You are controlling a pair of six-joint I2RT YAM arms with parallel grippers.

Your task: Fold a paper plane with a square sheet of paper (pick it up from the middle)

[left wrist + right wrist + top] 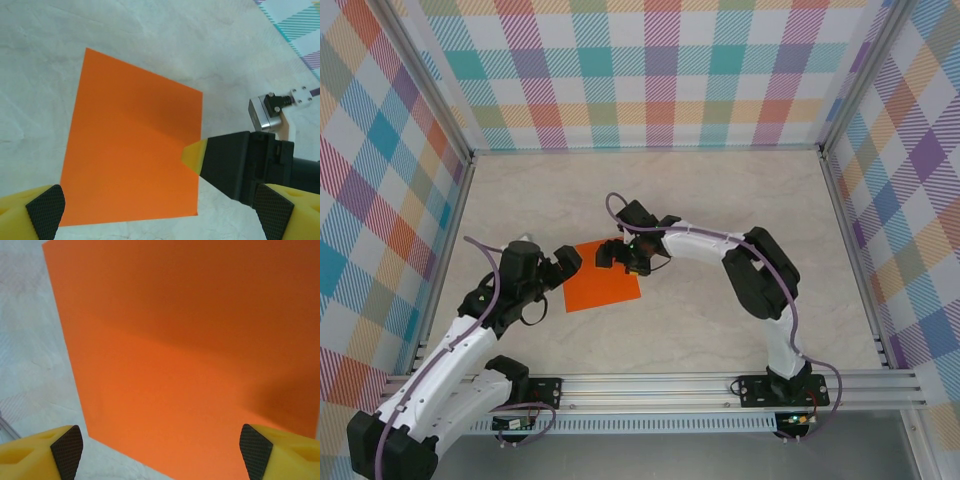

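Observation:
The square sheet of paper (602, 277) is bright orange and lies flat on the pale table, between the two arms. My left gripper (566, 264) hovers at its left edge, open; in the left wrist view (160, 215) the sheet (130, 145) lies between and ahead of the spread fingers. My right gripper (623, 257) stands over the sheet's far right corner, open. In the right wrist view (161, 452) its fingers straddle the sheet (190, 350) wide apart. One yellow fingertip (194, 153) of the right gripper rests at the sheet's edge in the left wrist view.
The marble-look table (720, 190) is boxed in by chequered walls (650, 70) on three sides. An aluminium rail (720, 385) runs along the near edge by the arm bases. A small metal camera block (267, 111) of the right wrist shows beyond the sheet.

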